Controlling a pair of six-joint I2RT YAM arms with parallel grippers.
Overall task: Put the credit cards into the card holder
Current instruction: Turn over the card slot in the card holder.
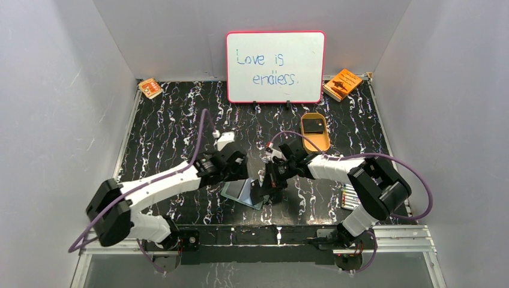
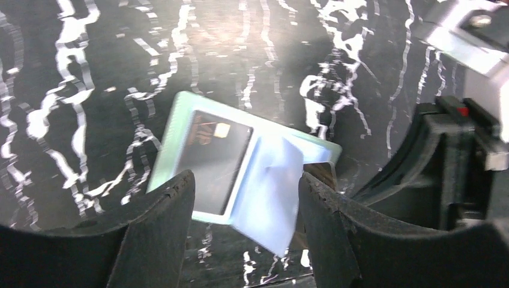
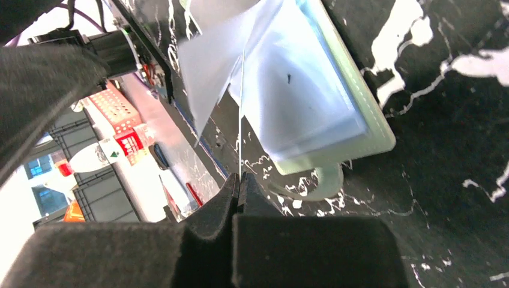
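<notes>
two arms reach in over a black, white-veined table (image 1: pixel 168 138). whiteboard (image 1: pixel 275 67) stands at the far edge and reads "love is endless." left arm (image 1: pixel 156 186) and right arm (image 1: pixel 360 174) meet near the front middle of the table.

left gripper (image 2: pixel 246 179): jaws stand well apart with nothing between them. it hangs just over the holder, one finger to each side in the wrist view.

right gripper (image 3: pixel 239 180): jaws pressed together, pinching a dark card. the card is held up at the holder's right pocket.

one orange booklet (image 1: pixel 342 84) lies right of the board, another (image 1: pixel 150 87) in the far left corner.

tan tray (image 1: pixel 315 144) sits right of centre, beyond the right gripper. one dark card (image 1: pixel 312 125) lies in it.

holder (image 2: pixel 177 120): flat on the table between the two grippers, turned at a slant, pale rim, pale blue inside.

second dark card (image 2: pixel 219 162) sits in the holder's left pocket, small chip showing near its top. right pocket sits by the held card; cannot tell what is in it.
</notes>
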